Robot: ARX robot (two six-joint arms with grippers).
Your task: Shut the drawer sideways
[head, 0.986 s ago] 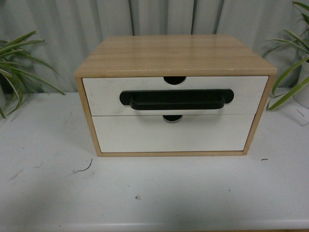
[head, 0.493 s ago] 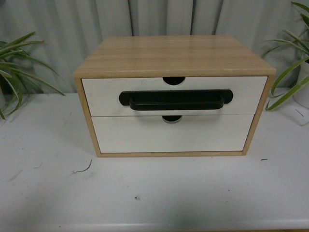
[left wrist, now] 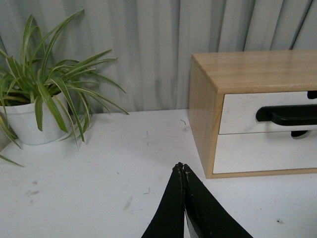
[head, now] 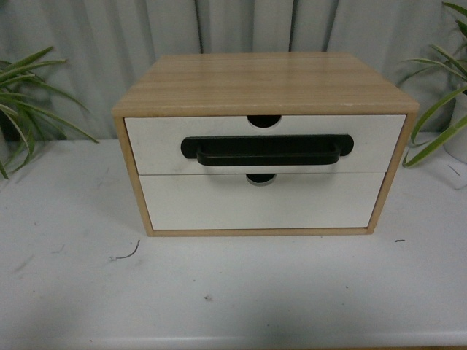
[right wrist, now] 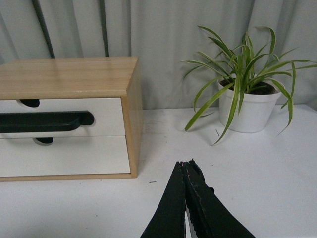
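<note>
I see the drawer (head: 265,144), the upper one with the black handle (head: 267,149), sitting nearly flush in the wooden cabinet (head: 263,84) mid-counter (head: 233,292); I judge the closing essentially done. Both arms rest back from it, left claw (left wrist: 181,167) and right claw (right wrist: 185,164) pressed together, holding nothing. Count: one cabinet, two drawers, one handle, two potted plants, one at each side.
</note>
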